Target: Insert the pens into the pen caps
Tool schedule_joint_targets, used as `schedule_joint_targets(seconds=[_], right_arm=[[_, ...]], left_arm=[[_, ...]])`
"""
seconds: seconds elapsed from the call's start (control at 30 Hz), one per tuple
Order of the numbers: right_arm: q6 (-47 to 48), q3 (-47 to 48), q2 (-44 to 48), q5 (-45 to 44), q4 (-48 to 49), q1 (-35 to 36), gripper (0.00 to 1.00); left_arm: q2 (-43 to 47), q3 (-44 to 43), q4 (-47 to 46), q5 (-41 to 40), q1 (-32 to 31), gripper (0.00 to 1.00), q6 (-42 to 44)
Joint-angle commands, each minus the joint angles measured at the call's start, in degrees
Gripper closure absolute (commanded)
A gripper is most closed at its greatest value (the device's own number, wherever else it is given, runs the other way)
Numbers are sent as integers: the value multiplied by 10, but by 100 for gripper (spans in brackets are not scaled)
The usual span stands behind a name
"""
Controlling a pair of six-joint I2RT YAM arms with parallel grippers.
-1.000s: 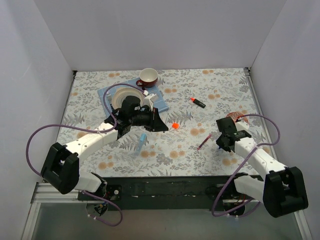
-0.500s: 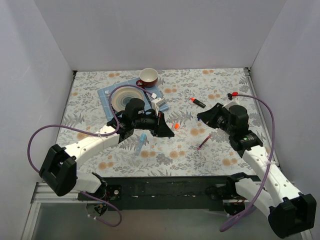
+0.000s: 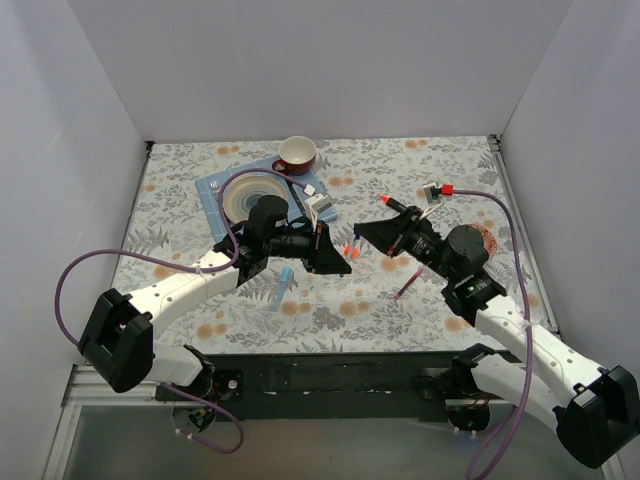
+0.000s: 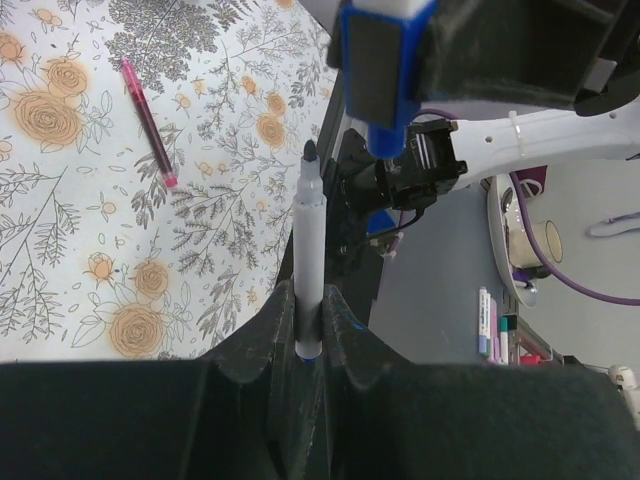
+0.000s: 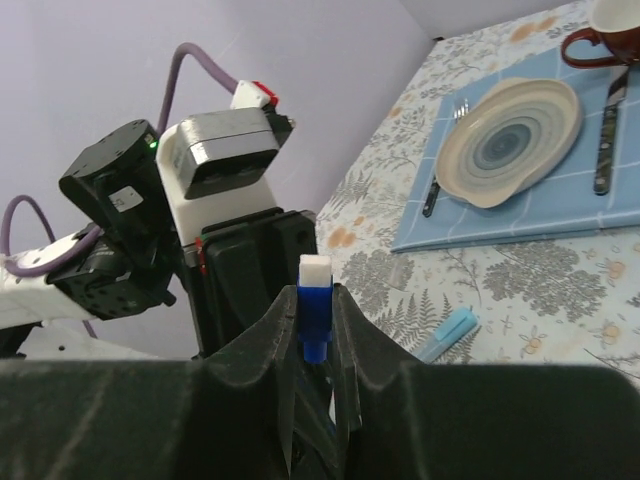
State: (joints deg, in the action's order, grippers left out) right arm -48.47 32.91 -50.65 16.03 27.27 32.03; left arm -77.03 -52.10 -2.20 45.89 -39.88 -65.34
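My left gripper is shut on the thin white-and-blue pen, whose dark tip points away from the camera. My right gripper is shut on the dark blue cap. The cap also shows in the left wrist view, just beyond the pen tip and slightly to its right. In the top view the two grippers face each other, raised over mid-table. The orange cap lies under them. The maroon pen, the light-blue marker and the black highlighter lie on the table.
A blue mat at the back left holds a plate, a fork and a dark knife. A red mug stands behind it. White walls close the table on three sides.
My right arm has swung from the right side of the table up and left to the middle, now facing the left gripper. My left gripper has shifted slightly right with the pen.
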Motion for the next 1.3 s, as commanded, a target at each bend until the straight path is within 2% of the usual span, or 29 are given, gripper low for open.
schedule_joint_targets(seconds=[0.0, 0.3, 0.47, 0.57, 0.87, 1.27], right_arm=[[-13, 0, -10, -15, 120, 29, 99], [-14, -21, -7, -63, 140, 43, 99], [-38, -65, -6, -107, 223, 43, 99], [-44, -79, -16, -108, 273, 43, 99], [-77, -93, -44, -104, 328, 43, 99], [-73, -102, -42, -104, 331, 45, 99]], left_arm=[[29, 5, -14, 15, -1, 100, 1], [36, 8, -23, 17, -1, 100, -8], [50, 19, -42, 11, -1, 100, -15], [52, 24, -46, 3, -1, 100, -16], [50, 24, -45, 1, -1, 100, -19], [51, 26, -47, -4, -1, 100, -20]])
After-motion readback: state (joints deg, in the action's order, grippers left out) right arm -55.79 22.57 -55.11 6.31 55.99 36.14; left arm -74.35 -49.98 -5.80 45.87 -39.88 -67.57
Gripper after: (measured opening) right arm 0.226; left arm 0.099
